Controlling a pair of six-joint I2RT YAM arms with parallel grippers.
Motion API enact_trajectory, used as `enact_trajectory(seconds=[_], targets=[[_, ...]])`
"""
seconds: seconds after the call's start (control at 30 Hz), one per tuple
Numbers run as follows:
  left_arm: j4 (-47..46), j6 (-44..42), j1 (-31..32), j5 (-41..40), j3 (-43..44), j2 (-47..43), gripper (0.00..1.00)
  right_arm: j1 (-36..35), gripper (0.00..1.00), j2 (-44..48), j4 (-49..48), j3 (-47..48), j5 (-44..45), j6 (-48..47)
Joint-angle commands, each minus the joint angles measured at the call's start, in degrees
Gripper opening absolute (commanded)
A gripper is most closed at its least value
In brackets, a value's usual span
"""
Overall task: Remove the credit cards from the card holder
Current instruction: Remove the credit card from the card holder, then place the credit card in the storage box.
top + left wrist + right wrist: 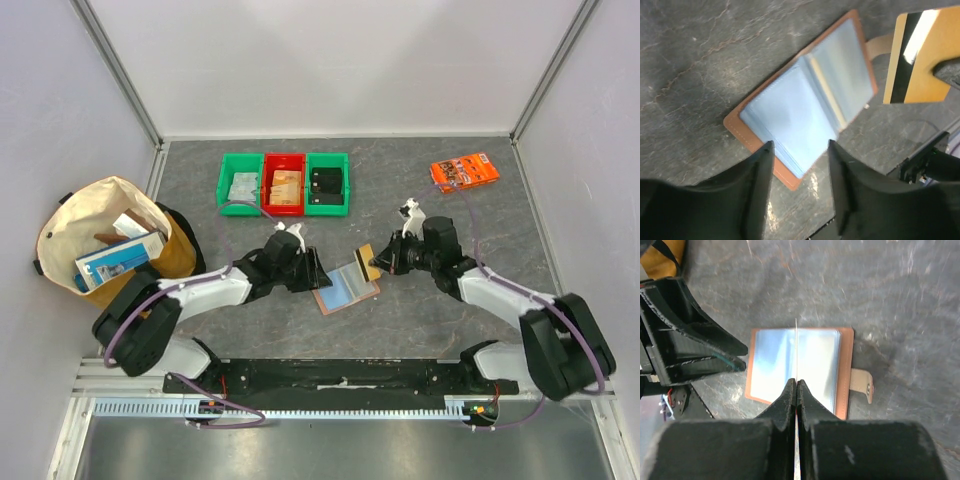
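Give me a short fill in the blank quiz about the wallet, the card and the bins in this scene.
1. The card holder lies ____ on the table.
2. The tan card is pinched by the right gripper, whose jaws are ____.
3. The middle bin in the row of three is ____.
4. The left gripper, jaws apart, holds ____.
Missing words: open; shut; red; nothing.

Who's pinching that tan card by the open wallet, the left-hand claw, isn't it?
No: the right gripper pinches the tan card, seen edge-on between its shut fingers in the right wrist view. The left gripper is open and empty, by the open wallet.
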State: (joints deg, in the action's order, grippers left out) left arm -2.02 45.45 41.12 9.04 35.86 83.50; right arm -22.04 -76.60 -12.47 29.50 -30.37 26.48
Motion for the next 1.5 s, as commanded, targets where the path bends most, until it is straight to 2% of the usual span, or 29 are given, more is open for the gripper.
enact_trajectory(seconds=[0.0,0.1,0.37,0.57,0.73,1.0,1.1,1.2,1.3,1.37,1.47], targets=[[1.67,0.6,-2.27,-0.95,1.67,-8.43,0.63,-2.56,0.0,8.03,3.15,3.37,7.85,-6.61],[6.06,1.04,-5.52,0.27,3.6,-14.32,0.73,-6.68,0.0,11.98,3.59,4.34,14.0,-10.56],[17.49,7.01,-12.02,4.75,11.33,-22.85,0.83,-21.62,0.0,15.6,3.95,8.29,32.45,-24.7],[16.7,9.92,-12.91,7.92,12.48,-26.37,0.85,-34.27,0.0,14.64,-0.26,9.09,48.09,-38.85],[16.88,12.55,-12.82,8.8,12.84,-25.06,0.83,-44.21,0.0,11.31,-7.73,8.74,61.72,-50.89],[13.01,15.54,-12.82,15.92,11.96,-21.1,0.8,-51.95,0.0,4.27,-17.75,9.79,71.49,-59.34],[12.4,15.89,-12.73,16.62,11.17,-20.49,0.79,-52.93,0.0,2.86,-21.35,9.44,72.38,-60.49],[10.9,16.6,-12.74,17.5,10.11,-19.96,0.77,-54.07,0.0,1.63,-24.61,8.91,72.99,-62.24],[9.76,16.95,-12.65,17.77,9.32,-19.61,0.69,-55.21,0.0,-0.3,-26.64,9.17,73.96,-64.18],[8.88,16.86,-12.65,18.12,9.14,-19.52,0.61,-55.74,0.0,-1.53,-26.82,9.53,74.58,-64.36],[6.6,15.99,-12.82,17.42,8.27,-20.13,0.38,-56.44,0.0,-2.41,-27.96,9.26,75.72,-64.97]])
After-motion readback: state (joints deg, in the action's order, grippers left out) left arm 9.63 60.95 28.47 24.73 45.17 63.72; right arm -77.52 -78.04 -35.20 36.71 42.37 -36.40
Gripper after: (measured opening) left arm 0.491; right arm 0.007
